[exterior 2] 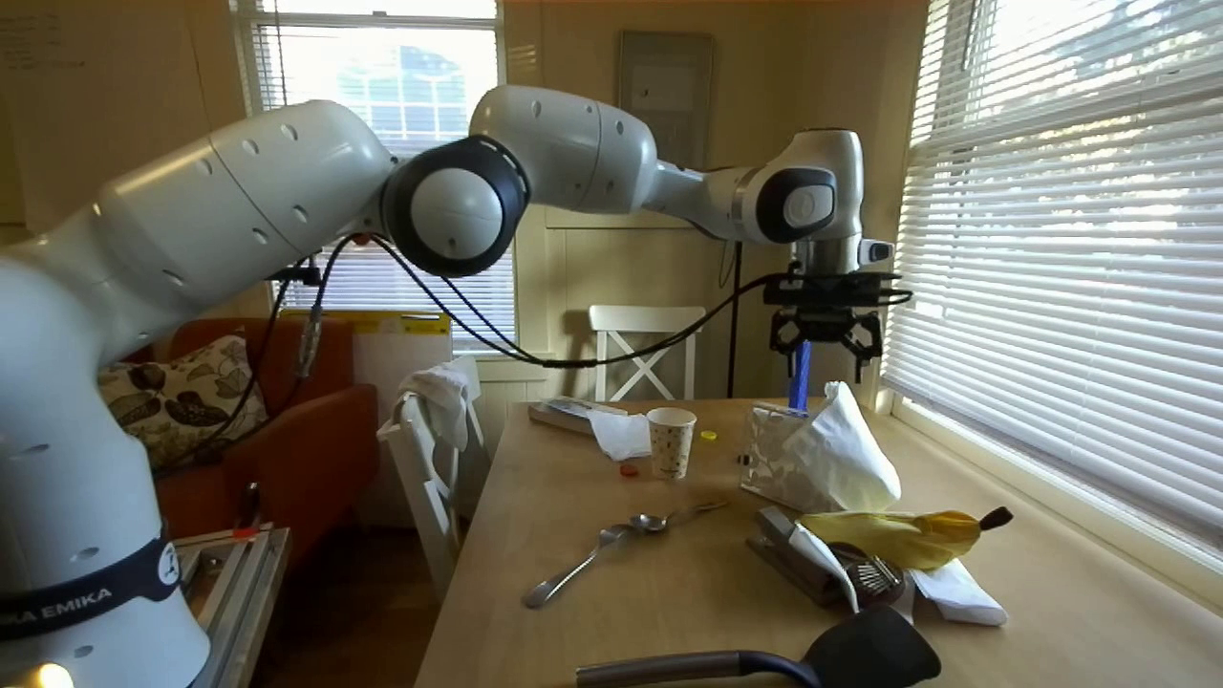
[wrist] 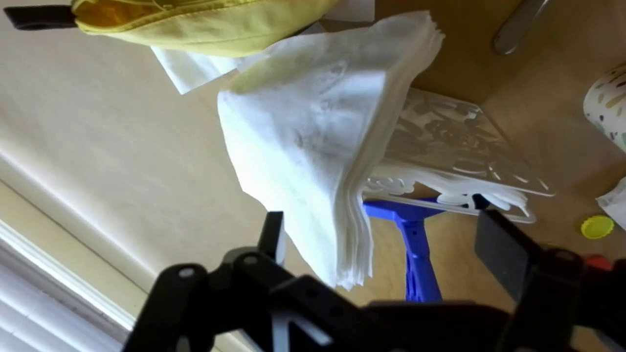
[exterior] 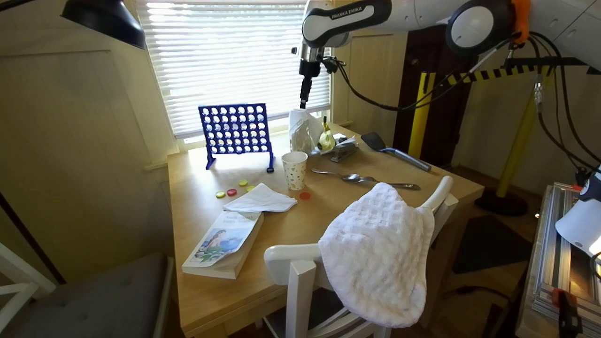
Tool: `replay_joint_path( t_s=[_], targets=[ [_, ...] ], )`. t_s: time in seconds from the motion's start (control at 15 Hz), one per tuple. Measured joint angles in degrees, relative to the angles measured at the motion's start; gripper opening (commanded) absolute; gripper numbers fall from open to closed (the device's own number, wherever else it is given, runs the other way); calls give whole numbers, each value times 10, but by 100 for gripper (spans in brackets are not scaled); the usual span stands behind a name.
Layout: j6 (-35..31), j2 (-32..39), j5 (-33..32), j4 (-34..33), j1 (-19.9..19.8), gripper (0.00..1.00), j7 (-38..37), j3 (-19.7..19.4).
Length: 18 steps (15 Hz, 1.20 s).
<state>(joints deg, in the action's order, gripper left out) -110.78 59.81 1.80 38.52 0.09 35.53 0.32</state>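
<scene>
- The fingers [wrist: 506, 256] are released, spread wide apart and pointing down over the wooden surface [exterior: 291, 230].
- Just below them is the napkin stack [wrist: 313, 146], white and tilted, its top close under the fingertips in both exterior views; whether a fingertip brushes it I cannot tell.
- Beside the napkin stack stands a clear holder [exterior 2: 774, 459] with a raised pattern; how far the napkins sit inside it is hard to make out.
- Near the holder a blue game grid [exterior: 237, 130] stands upright; the wrist view catches it narrow, edge-on.
- On the opposite side of the stack lies a yellow pouch [exterior 2: 898, 537] with a dark tip, by folded white papers [exterior 2: 960, 592] and a grey stapler [exterior: 345, 151].
- A speckled paper cup [exterior: 294, 171] stands upright, a red disc [exterior: 305, 195] just beside it.
- Two metal utensils [exterior 2: 650, 523] lie between the cup and a black-headed spatula [exterior 2: 874, 650].
- Farther off, a yellow disc [exterior: 220, 195] lies near a folded napkin [exterior: 260, 199] at the end of a book [exterior: 223, 241] with a pictured cover.
- Across the surface, a white towel [exterior: 380, 253] hangs over a white chair [exterior: 300, 291].
</scene>
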Motion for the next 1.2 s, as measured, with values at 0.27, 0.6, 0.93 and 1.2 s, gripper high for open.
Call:
replay_joint_path(
  t_s=[0.27, 0.6, 0.93, 1.2],
  targets=[
    [-9, -1, 7, -2, -2, 100, 44, 21],
    [13, 1, 26, 1, -3, 100, 156, 87],
    [16, 4, 30, 3, 1, 100, 188, 111],
    [12, 4, 28, 3, 1, 100, 193, 109]
  ],
)
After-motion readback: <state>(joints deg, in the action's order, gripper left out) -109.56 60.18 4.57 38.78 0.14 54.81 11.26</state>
